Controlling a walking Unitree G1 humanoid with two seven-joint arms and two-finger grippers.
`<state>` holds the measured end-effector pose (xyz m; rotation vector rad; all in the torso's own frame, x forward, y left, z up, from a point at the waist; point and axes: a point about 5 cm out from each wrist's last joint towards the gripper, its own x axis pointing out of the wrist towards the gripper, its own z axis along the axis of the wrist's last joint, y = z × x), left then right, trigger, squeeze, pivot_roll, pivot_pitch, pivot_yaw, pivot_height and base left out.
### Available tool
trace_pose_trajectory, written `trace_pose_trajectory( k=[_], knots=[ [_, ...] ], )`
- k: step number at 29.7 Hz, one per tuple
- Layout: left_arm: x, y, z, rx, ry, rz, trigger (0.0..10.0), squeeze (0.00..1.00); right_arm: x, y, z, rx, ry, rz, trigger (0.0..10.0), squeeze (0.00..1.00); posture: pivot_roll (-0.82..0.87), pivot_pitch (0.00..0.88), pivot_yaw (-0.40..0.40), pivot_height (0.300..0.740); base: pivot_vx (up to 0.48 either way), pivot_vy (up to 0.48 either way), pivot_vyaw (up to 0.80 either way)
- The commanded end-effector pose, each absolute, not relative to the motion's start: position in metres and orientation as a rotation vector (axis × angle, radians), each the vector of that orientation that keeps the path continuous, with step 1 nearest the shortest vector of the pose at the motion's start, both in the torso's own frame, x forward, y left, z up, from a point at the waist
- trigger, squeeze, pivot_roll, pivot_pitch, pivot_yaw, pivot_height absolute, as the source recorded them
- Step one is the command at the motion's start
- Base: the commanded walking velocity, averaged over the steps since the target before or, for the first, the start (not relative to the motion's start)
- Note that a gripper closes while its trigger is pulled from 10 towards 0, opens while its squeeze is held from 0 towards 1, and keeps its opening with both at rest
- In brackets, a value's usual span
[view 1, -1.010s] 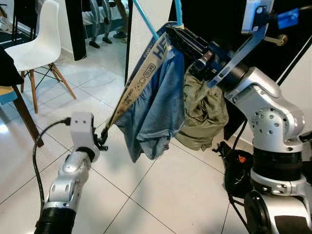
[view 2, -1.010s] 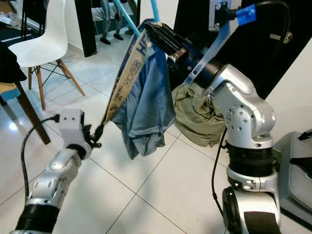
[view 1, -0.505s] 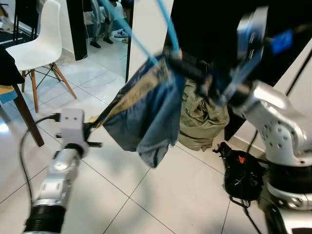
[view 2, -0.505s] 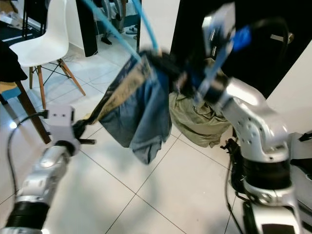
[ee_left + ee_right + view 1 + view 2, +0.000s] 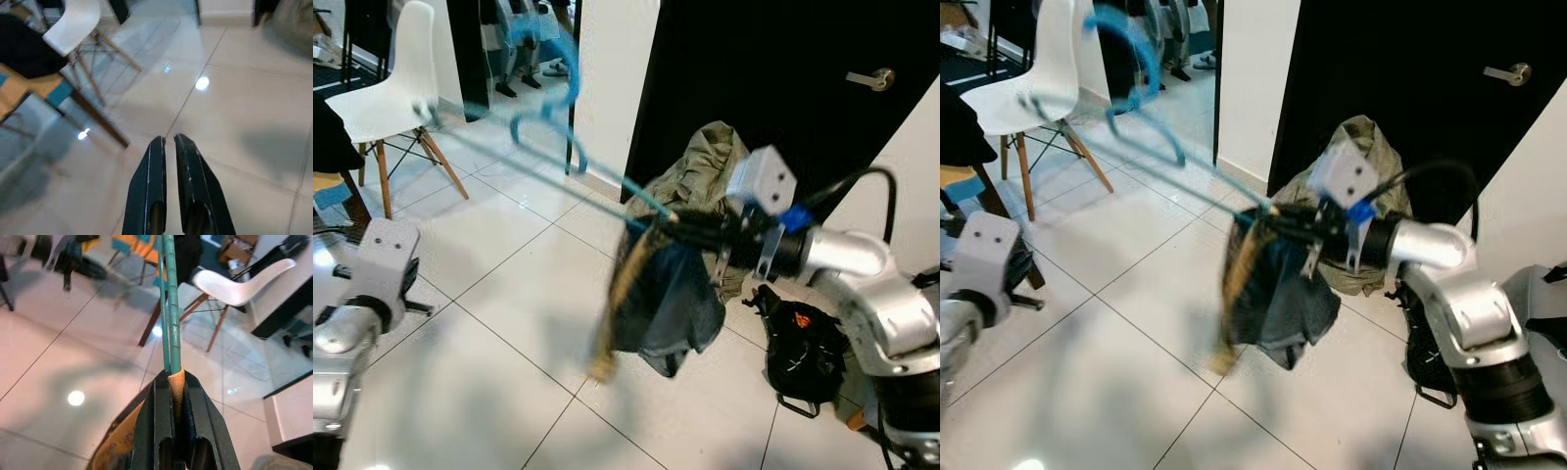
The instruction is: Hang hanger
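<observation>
The hanger [image 5: 558,147], a blue-green one, is up in the air in front of the robot, blurred, its hook toward the white chair [image 5: 386,83] and its bars running back to the right gripper [image 5: 671,225]. That gripper has its two black fingers [image 5: 161,431] pressed tight on the hanger's bars, and a fold of the garment's tan waistband is pinched in there with them; the right wrist view shows it squarely, green bar rising straight out from between the fingers. Below the grip hang the blue denim shorts [image 5: 671,304], bunched and drooping, tan band down their near edge, clear of the white tiled floor [image 5: 509,255].

Behind the shorts there's an olive-green heap of cloth [image 5: 705,162] against the black door [image 5: 754,59], silver handle [image 5: 873,78] high on it. A black bag [image 5: 803,357] sits on the floor by the robot's right side.

Over to the left gripper [image 5: 168,142]: low and away from the hanger, well apart from the shorts, its fingers nearly together with just a sliver of gap, holding nothing, floor tiles beyond. A dark wooden leg [image 5: 98,122] and a piece of furniture stand near it
</observation>
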<state>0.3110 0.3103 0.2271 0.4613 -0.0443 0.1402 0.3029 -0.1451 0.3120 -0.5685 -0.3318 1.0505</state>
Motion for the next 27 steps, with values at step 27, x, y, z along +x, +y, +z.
trace_pose_trajectory(
  k=[27],
  knots=[
    [0.297, 0.157, 0.194, 0.108, -0.072, -0.457, 10.0, 0.00, 0.307, -0.126, 0.403, -0.175, -0.672, 0.958, 10.0, 0.00, -0.09, 0.203, -0.145, 0.740, 0.000, 0.000, 0.00]
  ],
)
